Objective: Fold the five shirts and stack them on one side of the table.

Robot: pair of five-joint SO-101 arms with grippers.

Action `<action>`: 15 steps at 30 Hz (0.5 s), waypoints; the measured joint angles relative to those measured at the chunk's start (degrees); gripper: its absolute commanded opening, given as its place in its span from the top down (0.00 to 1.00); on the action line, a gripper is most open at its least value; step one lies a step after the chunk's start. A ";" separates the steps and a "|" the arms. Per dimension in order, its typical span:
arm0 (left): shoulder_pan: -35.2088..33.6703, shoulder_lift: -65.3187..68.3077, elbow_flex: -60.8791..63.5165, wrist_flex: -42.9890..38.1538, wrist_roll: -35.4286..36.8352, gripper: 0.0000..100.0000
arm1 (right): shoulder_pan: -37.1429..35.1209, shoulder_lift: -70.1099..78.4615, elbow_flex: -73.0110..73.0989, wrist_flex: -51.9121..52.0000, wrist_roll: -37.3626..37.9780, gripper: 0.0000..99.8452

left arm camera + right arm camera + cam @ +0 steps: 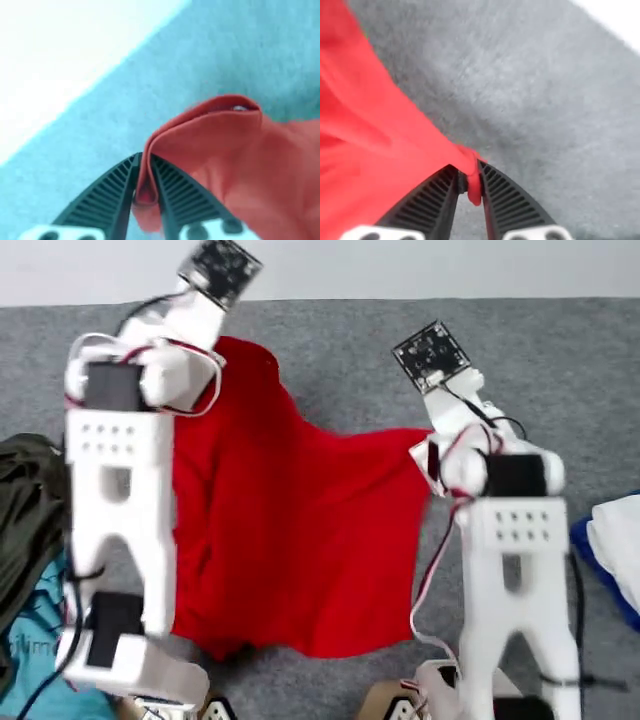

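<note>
Jaws of your left gripper and right gripper each clamp an edge of the red shirt, spread mid-table. Your arms hide its gripped corners from above. Dark cloth and white cloth are cut off at the table's side edges.

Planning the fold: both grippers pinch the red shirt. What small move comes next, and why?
Probably ease the held edges apart to pull it taut: left gripper and right gripper each pinch the red shirt, which lies rumpled between them.
</note>
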 measured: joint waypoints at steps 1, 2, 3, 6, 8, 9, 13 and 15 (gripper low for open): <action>0.00 -2.02 -1.32 0.88 0.09 1.00 | 0.00 -2.11 0.00 0.44 0.70 0.99; 0.00 -4.22 -2.46 1.67 0.09 1.00 | 0.00 -4.40 0.00 0.79 1.41 0.99; 0.00 -6.33 -3.60 2.20 0.26 1.00 | 0.00 -6.59 0.00 0.97 1.93 0.99; 0.00 -12.92 -6.68 2.20 0.35 1.00 | 0.18 -13.10 0.00 1.23 3.96 0.99; 0.00 -17.23 -8.79 2.20 0.35 1.00 | 1.49 -17.32 0.00 1.23 5.19 0.99; 0.00 -19.34 -9.93 2.20 0.35 1.00 | 2.46 -19.43 0.00 1.23 5.63 0.99; 0.00 -26.90 -14.33 2.20 0.35 1.00 | 7.03 -27.25 0.00 1.23 8.09 0.99; 0.00 -30.33 -15.82 1.49 0.35 1.00 | 8.79 -30.95 0.00 1.23 8.88 0.99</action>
